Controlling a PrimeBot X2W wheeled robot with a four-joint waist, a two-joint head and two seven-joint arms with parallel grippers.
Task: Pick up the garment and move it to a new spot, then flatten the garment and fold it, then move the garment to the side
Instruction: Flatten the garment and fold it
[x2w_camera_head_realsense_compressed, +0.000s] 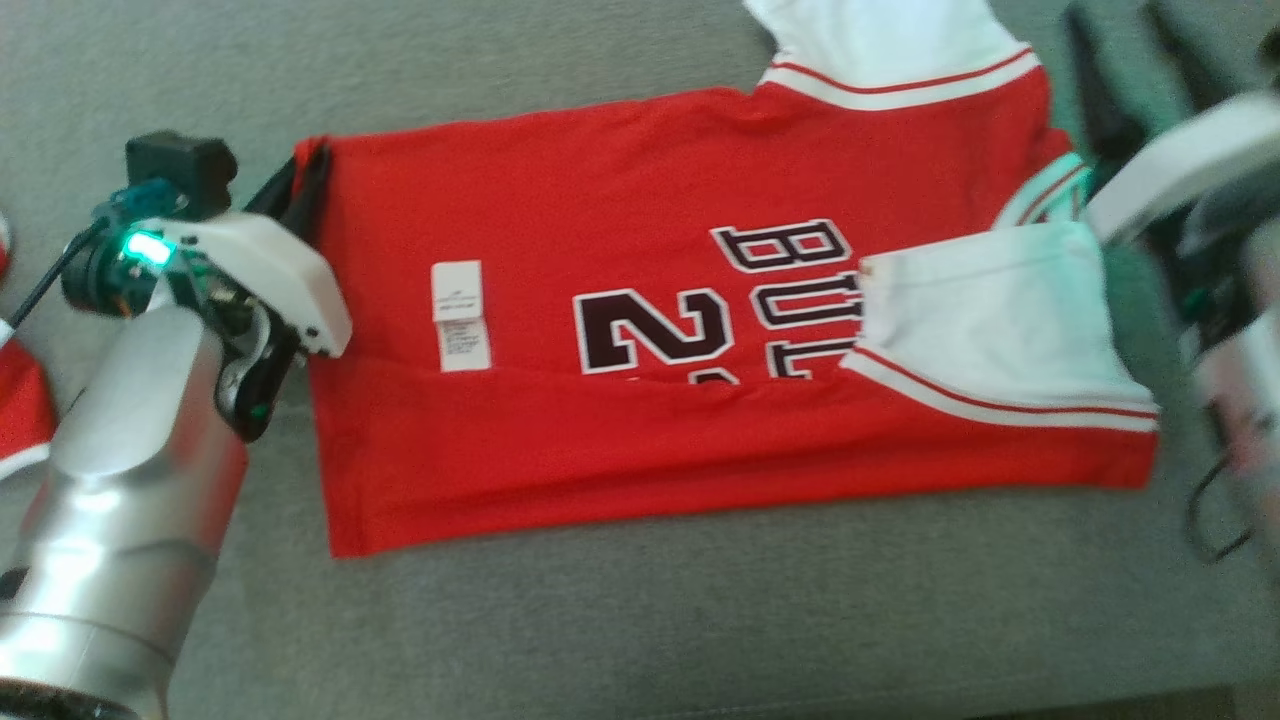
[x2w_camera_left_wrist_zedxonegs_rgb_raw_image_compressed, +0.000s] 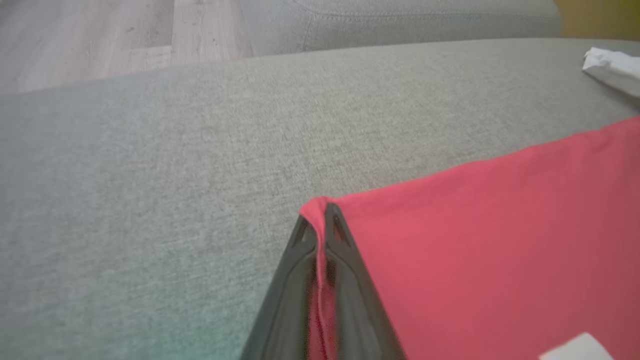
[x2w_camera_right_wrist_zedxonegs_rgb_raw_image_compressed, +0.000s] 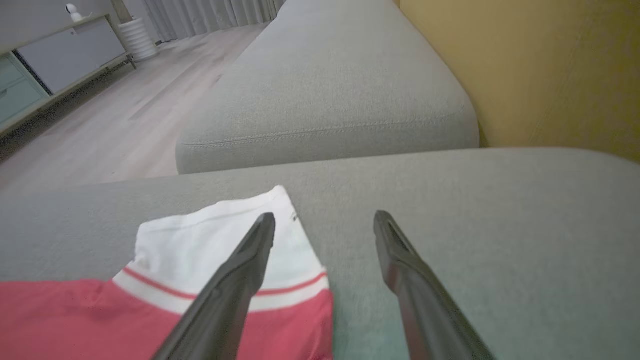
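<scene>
My left fingers (x2w_camera_left_wrist_zedxonegs_rgb_raw_image_compressed: 292, 285) are pinching a corner of the red jersey (x2w_camera_head_realsense_compressed: 560, 460) on the grey sofa cushion (x2w_camera_head_realsense_compressed: 600, 620); my right fingers (x2w_camera_right_wrist_zedxonegs_rgb_raw_image_compressed: 245, 270) are hovering spread beside its white sleeve (x2w_camera_right_wrist_zedxonegs_rgb_raw_image_compressed: 200, 235).

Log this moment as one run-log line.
step: fold | jersey: near side folded over, on grey sofa | left gripper: shut on jersey corner | right gripper: open, by white sleeve

Corner of red garment (x2w_camera_left_wrist_zedxonegs_rgb_raw_image_compressed: 475, 240) between closed jaws, atop grey cushion (x2w_camera_left_wrist_zedxonegs_rgb_raw_image_compressed: 150, 200).
</scene>
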